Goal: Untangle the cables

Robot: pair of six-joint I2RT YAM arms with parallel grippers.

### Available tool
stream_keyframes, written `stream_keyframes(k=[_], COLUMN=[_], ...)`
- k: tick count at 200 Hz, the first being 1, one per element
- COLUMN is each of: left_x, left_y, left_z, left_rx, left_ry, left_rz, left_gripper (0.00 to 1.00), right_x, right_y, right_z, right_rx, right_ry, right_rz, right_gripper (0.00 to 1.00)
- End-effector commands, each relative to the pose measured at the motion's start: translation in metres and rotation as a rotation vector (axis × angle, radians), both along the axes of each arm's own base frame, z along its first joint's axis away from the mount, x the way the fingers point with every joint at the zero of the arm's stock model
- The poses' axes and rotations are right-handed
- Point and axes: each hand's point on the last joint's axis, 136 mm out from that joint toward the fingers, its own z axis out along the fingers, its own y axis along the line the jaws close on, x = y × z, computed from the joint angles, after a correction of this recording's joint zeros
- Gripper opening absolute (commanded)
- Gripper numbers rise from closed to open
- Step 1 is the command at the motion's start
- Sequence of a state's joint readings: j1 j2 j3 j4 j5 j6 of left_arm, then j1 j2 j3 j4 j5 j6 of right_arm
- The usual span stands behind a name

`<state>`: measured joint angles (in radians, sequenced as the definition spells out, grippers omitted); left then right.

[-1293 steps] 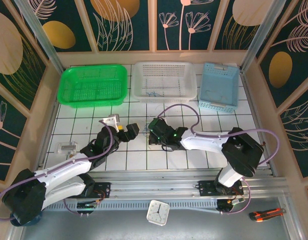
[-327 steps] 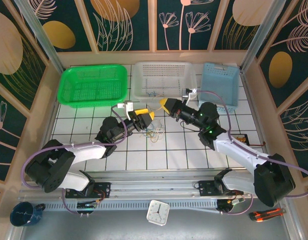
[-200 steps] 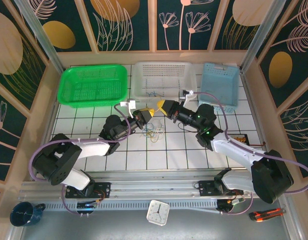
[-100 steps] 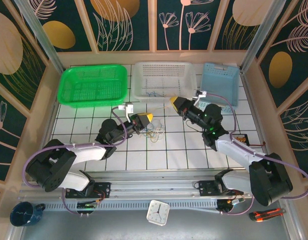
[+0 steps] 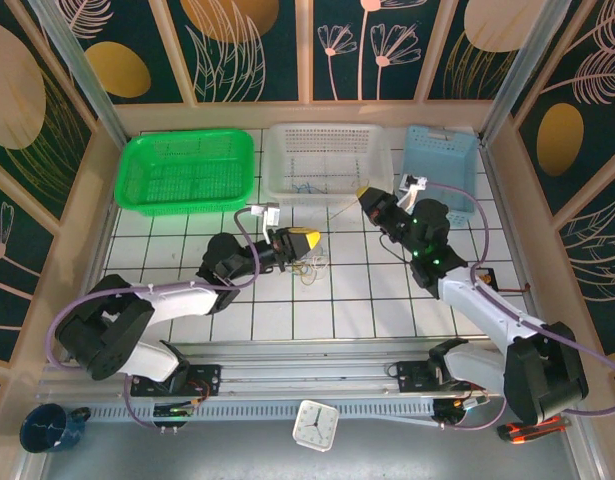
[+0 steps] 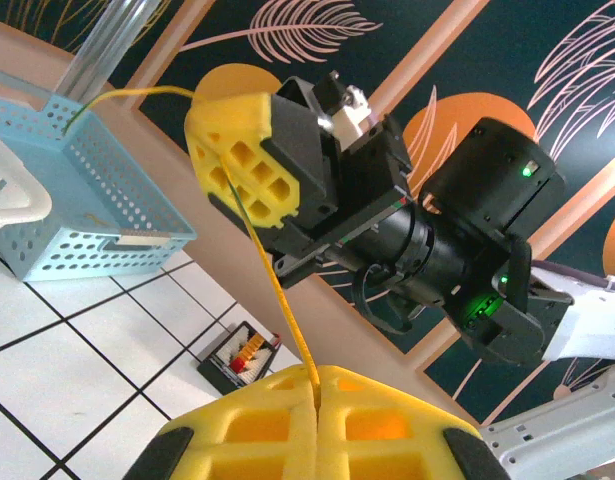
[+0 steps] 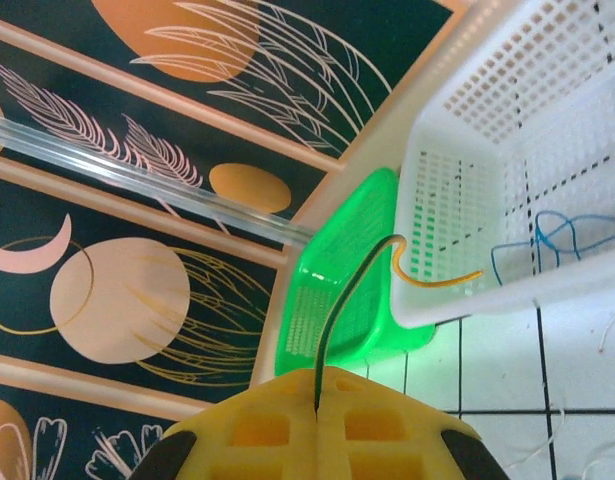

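Note:
A loose pile of thin white and tan cables lies on the white grid table, just in front of my left gripper. One yellow cable runs taut from my left gripper, which is shut on it, up to my right gripper. My right gripper hovers in front of the white basket and is shut on that same cable. The cable's free end curls past the right jaws. A blue cable lies inside the white basket.
A green basket, the white basket and a blue basket line the back of the table. A small black and red part lies at the right. A clock, a utility knife and a mug sit beyond the front rail.
My right gripper has moved right and back towards the baskets, away from the left one. The left gripper has shifted slightly right. The left one has closed and the right one stays shut on the yellow cable, which spans a wider gap.

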<state>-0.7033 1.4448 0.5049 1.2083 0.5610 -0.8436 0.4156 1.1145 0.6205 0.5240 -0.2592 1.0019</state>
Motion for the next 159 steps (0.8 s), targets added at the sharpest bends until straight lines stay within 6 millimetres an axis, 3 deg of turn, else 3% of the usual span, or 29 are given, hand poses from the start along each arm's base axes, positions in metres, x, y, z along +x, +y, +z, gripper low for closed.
stream_keyframes(k=[1, 15, 38, 67, 87, 114, 159], left_x=[-0.006, 0.0, 0.005, 0.011, 0.017, 0.026, 0.034], left_y=[-0.005, -0.005, -0.007, -0.002, 0.004, 0.013, 0.029], left_z=[0.013, 0.012, 0.007, 0.001, -0.003, -0.007, -0.007], left_rx=[-0.032, -0.028, 0.002, 0.036, 0.06, 0.093, 0.117], left_ry=[-0.038, -0.033, -0.032, -0.022, -0.016, -0.001, 0.01], left_rz=[-0.043, -0.02, -0.007, 0.049, 0.112, 0.19, 0.294], left_gripper=[0.04, 0.18, 0.31, 0.43, 0.53, 0.66, 0.86], right_x=[0.03, 0.036, 0.052, 0.077, 0.098, 0.125, 0.167], right_y=[-0.039, -0.047, -0.069, -0.111, -0.146, -0.192, -0.232], right_z=[0.016, 0.022, 0.031, 0.042, 0.039, 0.021, -0.034], right_rx=[-0.076, -0.096, -0.14, -0.217, -0.282, -0.335, -0.401], right_ry=[-0.064, -0.076, -0.088, -0.088, -0.06, 0.001, 0.139], right_rz=[-0.199, -0.216, -0.264, -0.38, -0.474, -0.594, -0.624], right_gripper=[0.0, 0.0, 0.0, 0.0, 0.0, 0.0, 0.0])
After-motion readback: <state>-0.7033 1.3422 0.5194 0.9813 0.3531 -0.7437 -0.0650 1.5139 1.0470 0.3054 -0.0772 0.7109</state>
